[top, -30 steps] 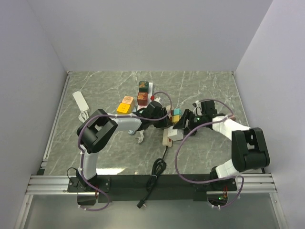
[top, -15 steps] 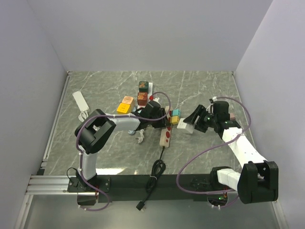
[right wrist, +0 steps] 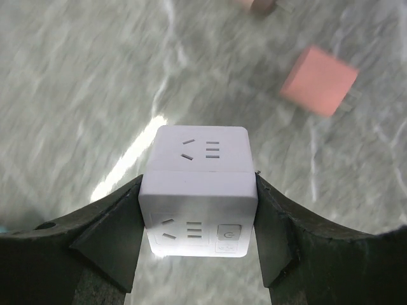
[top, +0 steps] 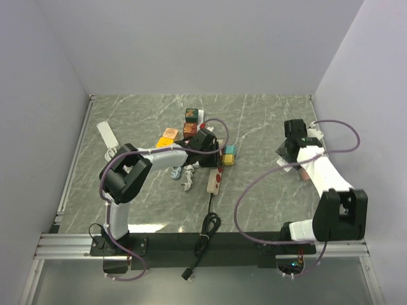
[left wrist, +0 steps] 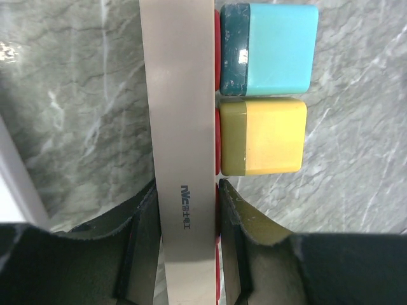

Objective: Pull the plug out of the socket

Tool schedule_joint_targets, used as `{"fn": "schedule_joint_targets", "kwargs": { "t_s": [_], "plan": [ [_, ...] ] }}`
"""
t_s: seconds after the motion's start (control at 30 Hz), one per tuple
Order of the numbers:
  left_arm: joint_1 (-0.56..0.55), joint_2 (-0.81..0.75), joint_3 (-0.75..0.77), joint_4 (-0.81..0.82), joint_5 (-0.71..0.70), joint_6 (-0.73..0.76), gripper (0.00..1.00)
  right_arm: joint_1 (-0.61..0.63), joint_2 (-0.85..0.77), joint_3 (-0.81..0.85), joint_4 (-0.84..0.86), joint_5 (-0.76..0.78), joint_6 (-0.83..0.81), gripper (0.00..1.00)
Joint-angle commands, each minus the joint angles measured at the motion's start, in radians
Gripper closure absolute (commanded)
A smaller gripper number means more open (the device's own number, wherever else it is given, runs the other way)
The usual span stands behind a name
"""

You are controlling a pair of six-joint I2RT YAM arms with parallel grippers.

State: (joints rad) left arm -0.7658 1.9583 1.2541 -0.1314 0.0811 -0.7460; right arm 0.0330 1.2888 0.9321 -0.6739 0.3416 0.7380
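Observation:
The beige power strip (top: 215,180) with red sockets lies at the table's middle. My left gripper (top: 206,143) is shut on its middle. In the left wrist view the strip (left wrist: 181,95) runs between my fingers (left wrist: 145,219), with a teal cube plug (left wrist: 280,47) and a yellow cube plug (left wrist: 270,136) plugged into it. My right gripper (top: 290,154) is far to the right of the strip. It is shut on a white cube plug (right wrist: 198,190) and holds it above the marble, off the strip.
Coloured cube plugs (top: 189,122) and an orange one (top: 169,134) sit behind the strip. A white adapter (top: 107,133) lies far left. The strip's black cord (top: 207,223) coils toward the near edge. A pink block (right wrist: 318,80) lies beyond the right gripper.
My right gripper has pulled the white cube plug off the strip and carried it right and back. The strip has swung slightly left in my left gripper.

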Motion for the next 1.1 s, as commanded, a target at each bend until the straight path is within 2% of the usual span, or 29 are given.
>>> {"fn": "schedule_joint_targets", "kwargs": {
  "t_s": [0.0, 0.13, 0.33, 0.43, 0.5, 0.63, 0.7, 0.8, 0.83, 0.93, 1.07],
  "plan": [
    [0.013, 0.034, 0.019, -0.157, -0.032, 0.074, 1.00, -0.022, 0.111, 0.102, 0.002, 0.206, 0.032, 1.00],
    [0.016, 0.024, 0.016, -0.172, -0.033, 0.083, 1.00, -0.070, 0.295, 0.226, -0.018, 0.241, 0.031, 1.00],
    [0.020, -0.002, 0.007, -0.178, -0.040, 0.082, 1.00, -0.084, 0.443, 0.375, -0.065, 0.310, 0.031, 1.00],
    [0.020, -0.010, -0.002, -0.166, -0.034, 0.076, 1.00, -0.085, 0.486, 0.401, -0.056, 0.275, -0.002, 0.99],
    [0.020, -0.007, -0.002, -0.168, -0.029, 0.073, 1.00, -0.087, 0.501, 0.412, -0.059, 0.254, -0.014, 0.92],
    [0.020, -0.004, -0.009, -0.163, -0.026, 0.065, 1.00, -0.088, 0.498, 0.416, -0.050, 0.238, -0.025, 0.50],
    [0.020, -0.006, -0.013, -0.155, -0.024, 0.062, 1.00, -0.090, 0.501, 0.419, -0.050, 0.247, -0.025, 0.47],
    [0.020, -0.001, -0.013, -0.152, -0.026, 0.056, 1.00, -0.088, 0.500, 0.428, -0.067, 0.246, -0.015, 0.35],
    [0.020, 0.001, -0.015, -0.151, -0.024, 0.054, 1.00, -0.088, 0.494, 0.427, -0.064, 0.238, -0.017, 0.26],
    [0.020, -0.002, -0.018, -0.145, -0.027, 0.048, 0.99, -0.088, 0.436, 0.418, -0.047, 0.208, -0.035, 0.09],
    [0.020, -0.002, -0.019, -0.146, -0.030, 0.043, 1.00, -0.087, 0.353, 0.404, -0.044, 0.192, -0.034, 0.07]
  ]
}}
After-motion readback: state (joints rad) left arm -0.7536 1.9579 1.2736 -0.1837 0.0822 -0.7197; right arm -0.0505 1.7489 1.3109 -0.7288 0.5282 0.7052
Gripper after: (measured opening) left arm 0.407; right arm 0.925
